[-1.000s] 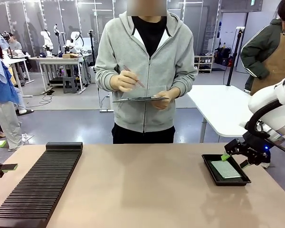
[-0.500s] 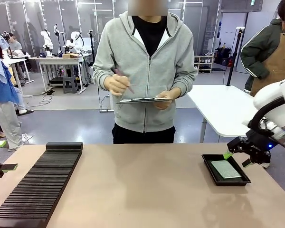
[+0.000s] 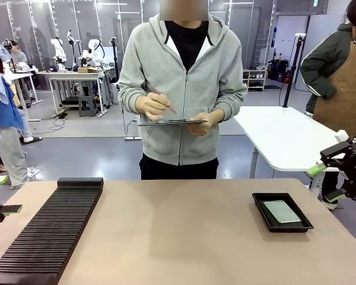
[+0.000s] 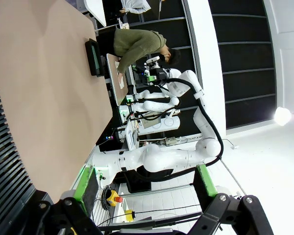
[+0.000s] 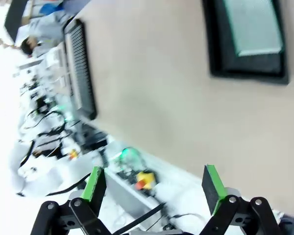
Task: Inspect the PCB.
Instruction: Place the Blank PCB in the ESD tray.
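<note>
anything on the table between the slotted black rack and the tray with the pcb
Nothing: in the front view, bare tan tabletop runs from the rack to the tray holding the PCB.

Bright, even overhead light; soft shadows on the matte beige worktop (image 3: 178, 231). Front view sharp. Right wrist view motion-blurred, overexposed at left; left wrist view wide-angle warped.

Black right gripper (image 3: 331, 181) with green fingertip pads (image 3: 315, 170), person's grey zip hoodie (image 3: 181, 89) over black shirt (image 3: 187, 38)
</note>
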Tool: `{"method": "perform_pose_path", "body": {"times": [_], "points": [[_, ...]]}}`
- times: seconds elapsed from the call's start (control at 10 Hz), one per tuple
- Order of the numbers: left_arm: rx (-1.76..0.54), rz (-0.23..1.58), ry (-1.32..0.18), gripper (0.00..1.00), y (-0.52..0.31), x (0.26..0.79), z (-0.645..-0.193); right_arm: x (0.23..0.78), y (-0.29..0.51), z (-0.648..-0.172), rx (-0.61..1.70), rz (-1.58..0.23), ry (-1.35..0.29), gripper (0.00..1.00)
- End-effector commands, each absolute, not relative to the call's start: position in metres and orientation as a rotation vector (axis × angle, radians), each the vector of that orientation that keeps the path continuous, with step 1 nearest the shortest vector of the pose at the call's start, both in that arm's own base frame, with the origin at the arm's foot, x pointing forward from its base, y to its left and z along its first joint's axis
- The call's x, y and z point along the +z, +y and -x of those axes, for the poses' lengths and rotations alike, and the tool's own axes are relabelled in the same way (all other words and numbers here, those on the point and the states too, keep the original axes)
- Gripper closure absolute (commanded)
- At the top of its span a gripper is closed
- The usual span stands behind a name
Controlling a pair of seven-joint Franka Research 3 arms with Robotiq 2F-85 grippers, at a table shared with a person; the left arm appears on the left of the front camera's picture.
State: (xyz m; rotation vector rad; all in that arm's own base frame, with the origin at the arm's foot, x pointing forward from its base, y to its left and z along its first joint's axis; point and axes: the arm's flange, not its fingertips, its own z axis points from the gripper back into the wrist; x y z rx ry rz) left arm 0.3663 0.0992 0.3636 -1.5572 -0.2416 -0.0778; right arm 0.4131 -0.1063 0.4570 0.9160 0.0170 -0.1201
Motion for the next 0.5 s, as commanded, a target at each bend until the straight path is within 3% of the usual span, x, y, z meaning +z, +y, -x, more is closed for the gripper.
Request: {"method": "perform_pose_path", "body": {"times": [0.0,0.1,0.4], "points": [[-0.078,1.556,-0.242,0.00,0.100,0.364,-0.366,0.457,-0.113,-0.407,-0.208,-1.052,0.065,0.00],[-0.078,1.556,-0.242,0.00,0.100,0.364,-0.366,0.455,-0.117,-0.394,-0.266,-1.208,0.140,0.00],[-0.078,1.556,-0.242,0.00,0.100,0.364,-0.366,0.447,-0.126,-0.362,-0.250,-1.439,0.180,0.00]]}}
